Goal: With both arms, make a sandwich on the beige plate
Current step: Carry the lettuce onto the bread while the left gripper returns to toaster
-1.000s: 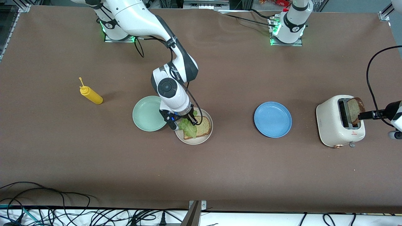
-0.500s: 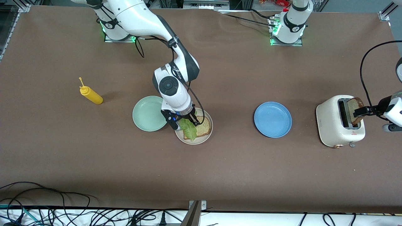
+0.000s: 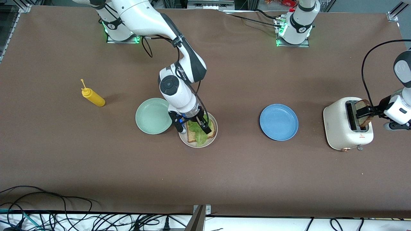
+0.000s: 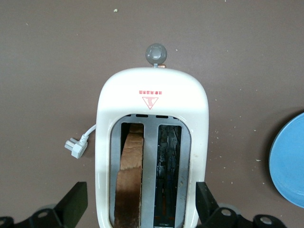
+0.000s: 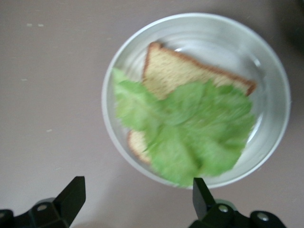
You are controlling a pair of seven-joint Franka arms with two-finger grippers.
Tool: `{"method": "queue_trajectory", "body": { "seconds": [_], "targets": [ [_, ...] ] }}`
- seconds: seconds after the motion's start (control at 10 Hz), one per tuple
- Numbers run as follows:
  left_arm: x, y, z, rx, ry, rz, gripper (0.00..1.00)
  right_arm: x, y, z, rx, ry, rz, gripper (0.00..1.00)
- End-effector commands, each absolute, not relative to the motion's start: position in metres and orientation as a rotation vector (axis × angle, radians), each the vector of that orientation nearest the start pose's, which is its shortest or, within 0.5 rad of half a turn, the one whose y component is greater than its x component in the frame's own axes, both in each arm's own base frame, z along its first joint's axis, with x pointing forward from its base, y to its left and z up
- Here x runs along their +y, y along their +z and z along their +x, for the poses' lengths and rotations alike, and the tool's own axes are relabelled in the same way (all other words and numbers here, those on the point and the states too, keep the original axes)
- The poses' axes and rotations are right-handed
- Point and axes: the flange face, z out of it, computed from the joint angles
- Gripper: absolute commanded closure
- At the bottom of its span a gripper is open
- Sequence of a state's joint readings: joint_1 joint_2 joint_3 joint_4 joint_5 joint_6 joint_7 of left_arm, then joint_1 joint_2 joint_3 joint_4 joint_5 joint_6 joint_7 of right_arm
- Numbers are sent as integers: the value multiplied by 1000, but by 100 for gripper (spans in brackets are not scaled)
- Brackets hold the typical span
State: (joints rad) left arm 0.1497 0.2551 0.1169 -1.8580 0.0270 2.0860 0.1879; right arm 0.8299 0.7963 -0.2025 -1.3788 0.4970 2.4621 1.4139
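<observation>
The yellow squeeze bottle [image 3: 92, 97] lies toward the right arm's end of the brown surface [image 3: 224, 166], apart from everything else. Next along stands the mint-green plate [image 3: 153, 115], just beside the beige plate [image 3: 213, 133], which sits a little nearer the front camera. On the beige plate lies one bread slice [image 3: 191, 137] with a lettuce leaf [image 3: 199, 136] spread over most of it.

The right gripper [image 3: 194, 127] hangs over this plate with its fingers spread wide and nothing between them. The right wrist view gives what the front view hides under the arm: the whole leaf [image 5: 190, 130] draped over the slice [image 5: 175, 71], two crusted corners left bare, the leaf tip reaching the plate's rim [image 5: 110, 85], and both fingertips [image 5: 71, 194] well apart from the food.

Farther along, the blue plate [image 3: 278, 122] sits alone. At the left arm's end stands the cream toaster [image 3: 343, 128] with a second bread slice [image 3: 364, 112] upright in one slot. The left gripper [image 3: 364, 113] is over the toaster, spread wide around that slice without pressing it. The left wrist view looks straight into the slots: the slice [image 4: 130, 185] fills one, the other is empty and dark, and the fingers [image 4: 76, 202] stand outside the toaster's body [image 4: 152, 90]. It also shows a small white plug [image 4: 76, 146] and a grey knob [image 4: 156, 53], and the blue plate's edge [image 4: 287, 166].
</observation>
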Motion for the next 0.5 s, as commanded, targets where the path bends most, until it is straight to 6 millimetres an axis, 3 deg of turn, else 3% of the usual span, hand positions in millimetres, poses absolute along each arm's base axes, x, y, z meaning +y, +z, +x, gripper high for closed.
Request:
{"method": "queue_trajectory", "body": {
  "seconds": [0.0,0.2,0.3,0.4],
  "targets": [
    [157,387,588,-58,40,-3087,0,465,303,613,1409,17,-2345,0],
    [157,386,588,-55,42,-3087,0,423,340,624,1389,4,-2534,0],
    [158,386,588,-56,43,-3085,0,393,363,627,1252,57,-2685,0],
    [159,385,588,-52,46,-3083,0,355,399,630,1054,107,-2806,6]
  ]
}}
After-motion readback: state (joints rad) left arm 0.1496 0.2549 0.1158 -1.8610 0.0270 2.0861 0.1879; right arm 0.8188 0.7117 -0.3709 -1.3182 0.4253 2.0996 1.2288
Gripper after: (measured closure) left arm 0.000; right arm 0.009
